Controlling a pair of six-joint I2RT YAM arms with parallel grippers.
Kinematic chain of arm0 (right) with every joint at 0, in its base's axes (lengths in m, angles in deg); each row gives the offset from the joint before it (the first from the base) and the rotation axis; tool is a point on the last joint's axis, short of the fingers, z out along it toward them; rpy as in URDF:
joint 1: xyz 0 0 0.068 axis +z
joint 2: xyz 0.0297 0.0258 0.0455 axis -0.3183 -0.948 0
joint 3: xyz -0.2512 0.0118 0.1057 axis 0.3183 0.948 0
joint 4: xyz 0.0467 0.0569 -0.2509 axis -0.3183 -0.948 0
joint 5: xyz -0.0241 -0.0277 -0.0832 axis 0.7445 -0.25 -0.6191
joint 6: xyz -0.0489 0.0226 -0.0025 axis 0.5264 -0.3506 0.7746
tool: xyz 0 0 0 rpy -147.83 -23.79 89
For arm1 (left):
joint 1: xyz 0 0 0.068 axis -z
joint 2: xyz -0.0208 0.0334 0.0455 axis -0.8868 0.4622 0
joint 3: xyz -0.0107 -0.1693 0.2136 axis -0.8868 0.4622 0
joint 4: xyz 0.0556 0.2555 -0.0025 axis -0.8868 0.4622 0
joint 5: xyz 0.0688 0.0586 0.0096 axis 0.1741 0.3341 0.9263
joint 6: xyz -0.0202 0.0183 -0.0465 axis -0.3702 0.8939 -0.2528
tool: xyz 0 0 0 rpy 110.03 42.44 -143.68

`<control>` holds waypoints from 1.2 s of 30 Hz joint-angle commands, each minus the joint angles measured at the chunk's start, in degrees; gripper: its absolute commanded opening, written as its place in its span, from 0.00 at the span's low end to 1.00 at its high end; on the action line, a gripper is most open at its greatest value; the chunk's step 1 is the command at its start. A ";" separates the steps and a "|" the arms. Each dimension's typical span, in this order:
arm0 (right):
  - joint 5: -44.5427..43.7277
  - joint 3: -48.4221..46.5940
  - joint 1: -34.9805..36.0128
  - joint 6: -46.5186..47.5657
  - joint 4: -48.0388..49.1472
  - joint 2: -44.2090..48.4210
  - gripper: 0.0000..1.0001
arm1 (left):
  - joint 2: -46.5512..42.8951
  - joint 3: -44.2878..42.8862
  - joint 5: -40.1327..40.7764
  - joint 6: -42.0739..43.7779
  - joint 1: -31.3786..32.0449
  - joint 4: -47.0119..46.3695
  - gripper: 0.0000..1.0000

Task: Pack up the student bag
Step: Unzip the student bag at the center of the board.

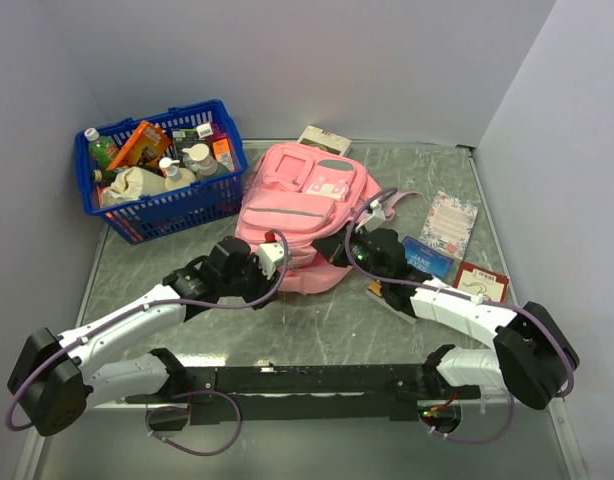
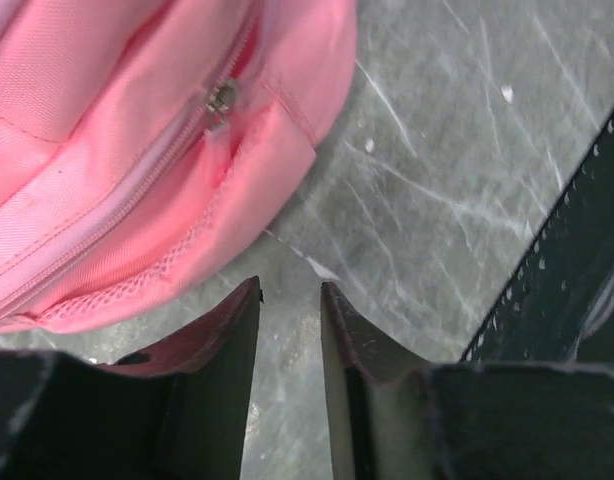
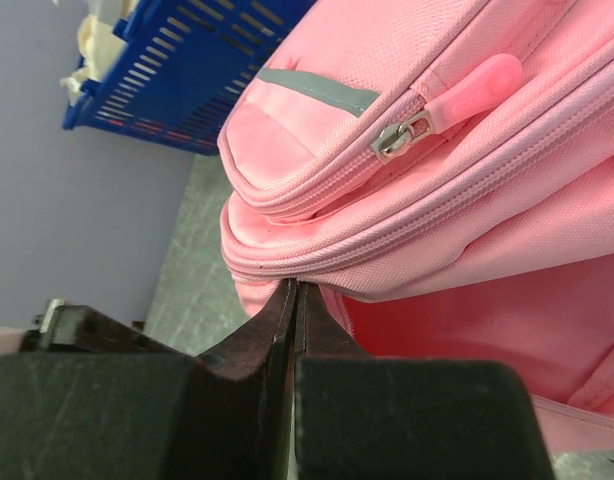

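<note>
The student bag (image 1: 297, 205), a large soft pink backpack with a grey stripe, lies flat in the middle of the table. My left gripper (image 1: 277, 256) sits at the bag's near left corner. In the left wrist view it (image 2: 290, 290) stands open over bare table, just short of the bag (image 2: 107, 150), with a metal zipper slider (image 2: 220, 100) ahead of it. My right gripper (image 1: 339, 250) is at the bag's near right edge. Seen from the right wrist, it (image 3: 295, 287) is shut on the bag's (image 3: 407, 180) zipper edge, with pink lining showing beneath the lifted flap.
A blue plastic basket (image 1: 152, 212) full of bottles and packets stands at the back left. To the right of the bag lie a floral notebook (image 1: 449, 222), a blue book (image 1: 429, 256) and a red book (image 1: 482, 280). Another book (image 1: 324, 138) lies behind the bag.
</note>
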 commanded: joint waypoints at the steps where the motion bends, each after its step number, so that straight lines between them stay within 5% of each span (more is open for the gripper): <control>1: 2.68 -1.66 -0.47 -4.25 12.32 -0.09 0.00 | -0.80 2.41 4.73 -7.76 0.06 -11.87 0.34; 11: 4.97 -0.16 -0.47 -4.34 13.64 0.08 0.00 | -0.54 5.92 4.83 -18.94 -4.07 -22.43 0.32; 36: 9.63 -0.25 -0.11 -8.21 16.89 1.49 0.00 | 4.29 8.30 -1.50 -11.91 -3.98 -29.20 0.49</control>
